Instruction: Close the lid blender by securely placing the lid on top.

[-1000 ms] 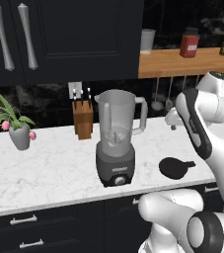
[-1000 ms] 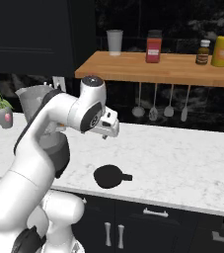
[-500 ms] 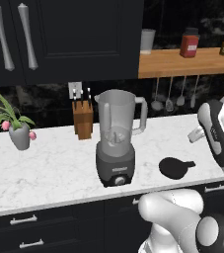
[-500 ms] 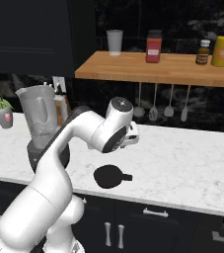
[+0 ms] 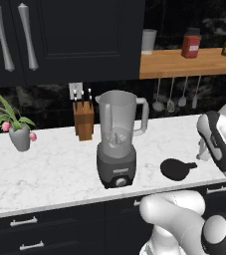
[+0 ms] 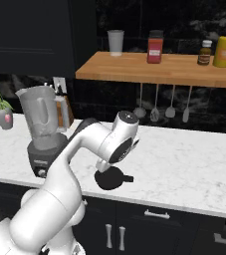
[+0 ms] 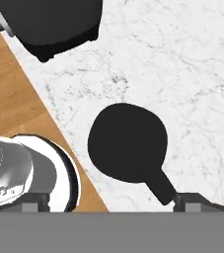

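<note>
Black and matte, the lid point(image 7: 127, 142) is lying flat on the white marble counter point(image 7: 192, 64), pretty much straight below the pincer point(image 7: 111, 202), with its little tab sticking out toward one of the fingertips point(image 7: 195, 201). From the right base camera the lid point(image 6: 110, 179) sits just under the hand, and the pincer point(image 6: 104, 167) hovers right above it without touching, as far as I can see. The fingers are spread; the two tips look well apart at the bottom of the hand camera, but the grey band cuts them off.

Off to the pincer's left stands the blender point(image 5: 118, 142), upright, jar mouth uncovered, knob facing the front edge. Its dark base point(image 7: 49, 22) peeks into the top of the hand camera. Lid point(image 5: 175, 169) and blender are near each other but not touching.

Farther out behind the blender: a wooden knife block point(image 5: 83, 118) against the wall, and a grey vase with pink flowers point(image 5: 19, 134) well beyond it.
</note>
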Motion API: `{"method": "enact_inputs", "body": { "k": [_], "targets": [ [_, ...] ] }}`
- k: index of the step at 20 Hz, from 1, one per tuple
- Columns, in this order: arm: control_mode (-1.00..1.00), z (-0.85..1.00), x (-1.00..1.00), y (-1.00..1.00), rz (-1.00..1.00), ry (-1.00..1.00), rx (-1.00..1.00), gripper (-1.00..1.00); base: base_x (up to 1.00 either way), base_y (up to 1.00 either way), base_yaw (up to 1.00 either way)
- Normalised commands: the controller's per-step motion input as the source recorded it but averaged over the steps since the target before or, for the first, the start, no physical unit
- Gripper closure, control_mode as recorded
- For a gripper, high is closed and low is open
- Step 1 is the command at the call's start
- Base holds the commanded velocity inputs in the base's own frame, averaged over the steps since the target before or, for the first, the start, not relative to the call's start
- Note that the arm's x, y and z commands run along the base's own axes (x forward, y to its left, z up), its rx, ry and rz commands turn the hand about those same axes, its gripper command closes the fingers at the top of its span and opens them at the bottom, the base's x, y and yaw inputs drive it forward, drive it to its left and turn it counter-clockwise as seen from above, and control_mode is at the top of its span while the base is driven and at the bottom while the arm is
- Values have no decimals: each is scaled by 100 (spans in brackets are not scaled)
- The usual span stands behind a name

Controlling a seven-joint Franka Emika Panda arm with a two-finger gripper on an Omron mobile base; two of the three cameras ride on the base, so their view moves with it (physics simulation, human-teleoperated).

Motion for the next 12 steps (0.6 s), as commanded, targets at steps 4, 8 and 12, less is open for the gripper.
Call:
{"method": "enact_inputs", "body": {
  "k": [4, 8, 12],
  "targets": [
    [-100, -32, 0, 0, 50, 0, -10, -100, 0, 0, 0],
    [-100, -14, -6, 0, 43, -6, -1, -100, 0, 0, 0],
    [-100, -12, -1, 0, 31, -11, 0, -100, 0, 0, 0]
  ]
}}
